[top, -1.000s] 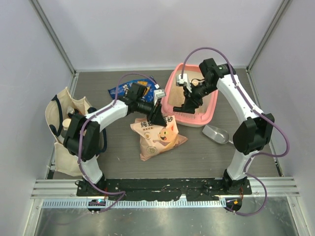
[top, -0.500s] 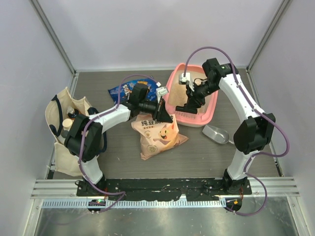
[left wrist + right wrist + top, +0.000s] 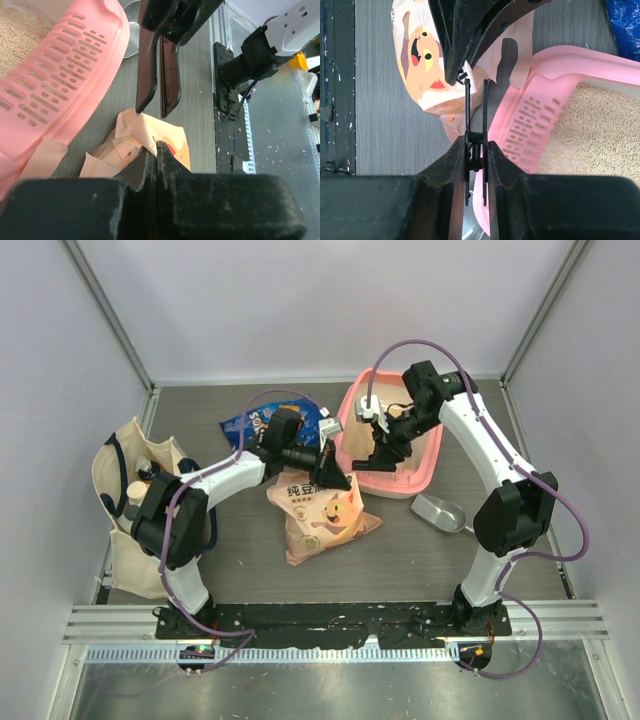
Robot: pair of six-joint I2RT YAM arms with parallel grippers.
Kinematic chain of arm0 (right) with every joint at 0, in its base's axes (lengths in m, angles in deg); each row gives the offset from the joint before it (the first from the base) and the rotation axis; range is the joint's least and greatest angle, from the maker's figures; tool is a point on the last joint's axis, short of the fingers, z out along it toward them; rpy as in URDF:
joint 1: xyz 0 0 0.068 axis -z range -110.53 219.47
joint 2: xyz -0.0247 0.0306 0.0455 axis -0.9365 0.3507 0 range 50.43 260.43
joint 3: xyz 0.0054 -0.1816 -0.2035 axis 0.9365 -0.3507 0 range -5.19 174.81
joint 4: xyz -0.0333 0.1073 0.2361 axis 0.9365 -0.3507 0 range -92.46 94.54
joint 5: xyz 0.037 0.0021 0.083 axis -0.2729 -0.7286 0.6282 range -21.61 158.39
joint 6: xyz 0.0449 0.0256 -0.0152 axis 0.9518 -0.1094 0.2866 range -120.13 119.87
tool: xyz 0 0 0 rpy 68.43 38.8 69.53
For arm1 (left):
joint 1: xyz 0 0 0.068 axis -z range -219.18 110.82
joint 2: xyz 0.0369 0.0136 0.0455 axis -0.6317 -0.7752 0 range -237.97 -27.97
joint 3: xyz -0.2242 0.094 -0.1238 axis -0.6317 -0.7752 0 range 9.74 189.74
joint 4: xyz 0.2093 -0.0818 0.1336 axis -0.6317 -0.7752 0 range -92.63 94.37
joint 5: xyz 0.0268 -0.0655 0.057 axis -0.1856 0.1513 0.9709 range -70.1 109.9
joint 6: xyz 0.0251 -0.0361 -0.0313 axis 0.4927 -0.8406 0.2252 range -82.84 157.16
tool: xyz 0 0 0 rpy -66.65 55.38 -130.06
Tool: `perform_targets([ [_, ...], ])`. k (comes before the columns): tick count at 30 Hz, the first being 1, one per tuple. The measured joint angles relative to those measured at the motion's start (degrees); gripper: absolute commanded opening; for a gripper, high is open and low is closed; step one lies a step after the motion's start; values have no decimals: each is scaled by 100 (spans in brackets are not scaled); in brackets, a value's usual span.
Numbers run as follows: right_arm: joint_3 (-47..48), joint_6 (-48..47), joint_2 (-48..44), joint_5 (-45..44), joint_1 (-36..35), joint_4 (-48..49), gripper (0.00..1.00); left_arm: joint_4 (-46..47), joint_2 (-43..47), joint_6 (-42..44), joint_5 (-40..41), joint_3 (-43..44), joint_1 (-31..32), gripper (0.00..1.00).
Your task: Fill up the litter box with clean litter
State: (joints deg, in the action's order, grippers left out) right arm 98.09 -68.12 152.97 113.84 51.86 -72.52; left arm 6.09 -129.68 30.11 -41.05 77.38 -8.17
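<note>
Chinese characters reading 纯豆腐 run across the pinkish-beige litter bag (image 3: 325,515) above its orange cartoon cat; white lettering on the crinkled blue chip bag (image 3: 255,422) is partly hidden. Mid-frame overhead, the left jaws are together, clamped on the litter bag's crumpled top edge. The right jaws pinch a thin black spring clip (image 3: 475,110) just beside it. Upper right of centre sits the rounded pink plastic litter box (image 3: 347,425), holding pale beige litter pellets (image 3: 600,130); the wrist views show its slotted ledge (image 3: 65,75) clearly. Overhead alone shows the cream cloth tote (image 3: 125,475) at far left. A shiny metal scoop (image 3: 440,512) lies lower right of the box on the grey wood-grain counter (image 3: 240,560).
</note>
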Motion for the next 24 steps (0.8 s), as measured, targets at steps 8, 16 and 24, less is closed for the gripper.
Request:
perform_targets([
  [8, -208, -177, -20, -138, -173, -2, 2, -1056, 0, 1287, -17, 415, 17, 0],
  [16, -238, -245, -20, -284, -216, -17, 2, -1377, 0, 1683, 96, 514, 24, 24],
  [24, -223, -343, -20, -407, -216, -17, 2, -992, 127, 1300, 656, 227, -4, 37],
])
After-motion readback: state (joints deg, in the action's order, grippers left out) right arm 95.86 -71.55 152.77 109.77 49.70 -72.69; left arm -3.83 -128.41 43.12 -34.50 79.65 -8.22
